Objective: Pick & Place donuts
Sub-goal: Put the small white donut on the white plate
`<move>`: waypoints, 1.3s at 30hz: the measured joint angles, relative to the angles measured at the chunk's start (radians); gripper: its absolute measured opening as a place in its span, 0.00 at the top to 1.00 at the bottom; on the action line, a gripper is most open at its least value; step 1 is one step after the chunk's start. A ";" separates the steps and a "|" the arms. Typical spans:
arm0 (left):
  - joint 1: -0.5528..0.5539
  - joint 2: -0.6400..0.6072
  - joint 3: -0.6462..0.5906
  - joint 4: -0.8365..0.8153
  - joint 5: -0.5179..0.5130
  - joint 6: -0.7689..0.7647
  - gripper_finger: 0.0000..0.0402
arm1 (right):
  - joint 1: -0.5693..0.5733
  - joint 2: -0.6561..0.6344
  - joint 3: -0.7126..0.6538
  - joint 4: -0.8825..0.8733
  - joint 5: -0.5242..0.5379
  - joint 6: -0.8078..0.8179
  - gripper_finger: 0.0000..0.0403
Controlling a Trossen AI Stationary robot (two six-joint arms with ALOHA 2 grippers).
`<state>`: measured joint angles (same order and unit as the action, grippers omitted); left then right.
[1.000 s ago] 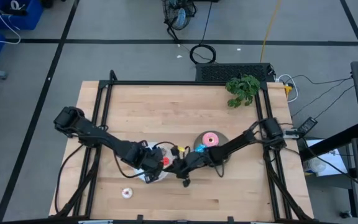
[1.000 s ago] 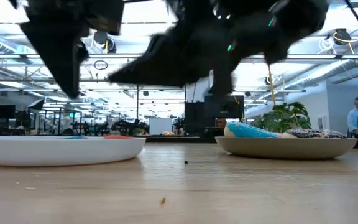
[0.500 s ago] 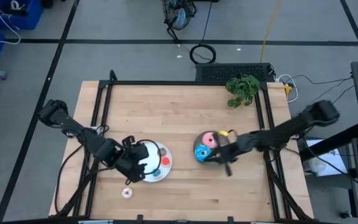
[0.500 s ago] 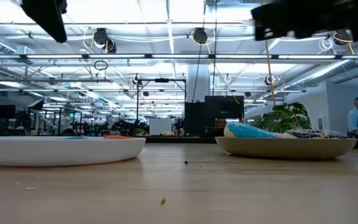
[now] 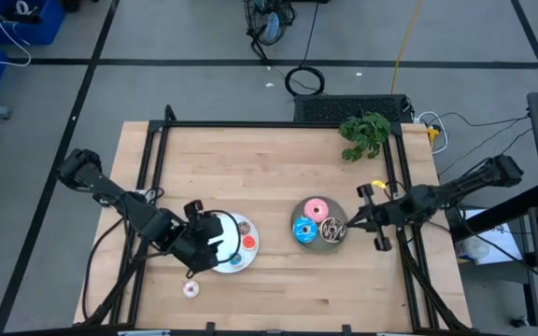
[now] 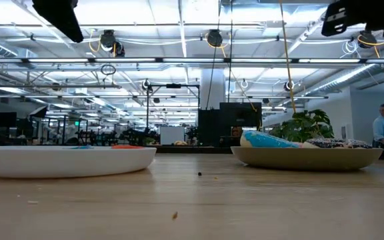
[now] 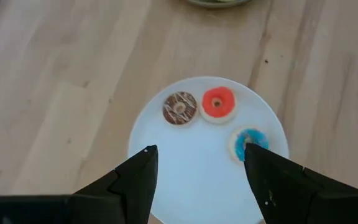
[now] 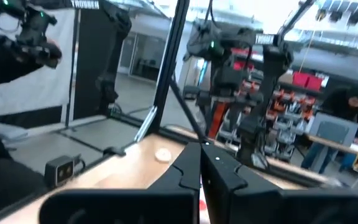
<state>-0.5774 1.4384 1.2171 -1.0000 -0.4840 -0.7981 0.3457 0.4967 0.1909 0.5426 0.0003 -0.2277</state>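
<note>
Left claw [image 7: 197, 174] open above white plate [image 7: 185, 180] — right claw [image 8: 202, 171] shut, empty.

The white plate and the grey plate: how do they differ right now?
The white plate is flat and pale; the grey plate is darker, with a raised rim in the low view. The white plate holds three mini donuts: brown, red, blue. The grey plate holds larger ones: pink, blue, chocolate. Both are round and sit on the wooden table.
</note>
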 joint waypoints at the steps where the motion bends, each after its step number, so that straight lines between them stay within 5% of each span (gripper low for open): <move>1: 0.000 0.000 0.000 0.000 -0.010 0.003 0.40 | -0.001 -0.017 -0.001 -0.029 0.002 0.004 1.00; 17: -0.037 0.000 0.000 0.002 0.051 -0.079 0.40 | -0.005 -0.117 -0.002 -0.143 -0.002 0.058 1.00; 30: -0.046 0.000 0.000 0.022 0.205 -0.151 0.41 | -0.004 -0.116 -0.001 -0.167 -0.005 0.078 1.00; 34: -0.103 0.000 0.000 0.107 0.174 -0.077 0.41 | -0.004 -0.116 -0.001 -0.167 -0.005 0.056 1.00; 39: -0.147 0.006 0.000 0.105 0.141 -0.237 0.41 | -0.004 -0.116 -0.001 -0.166 -0.004 0.051 1.00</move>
<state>-0.7245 1.4439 1.2167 -0.8950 -0.3426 -1.0347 0.3416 0.3805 0.1898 0.3768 -0.0032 -0.1764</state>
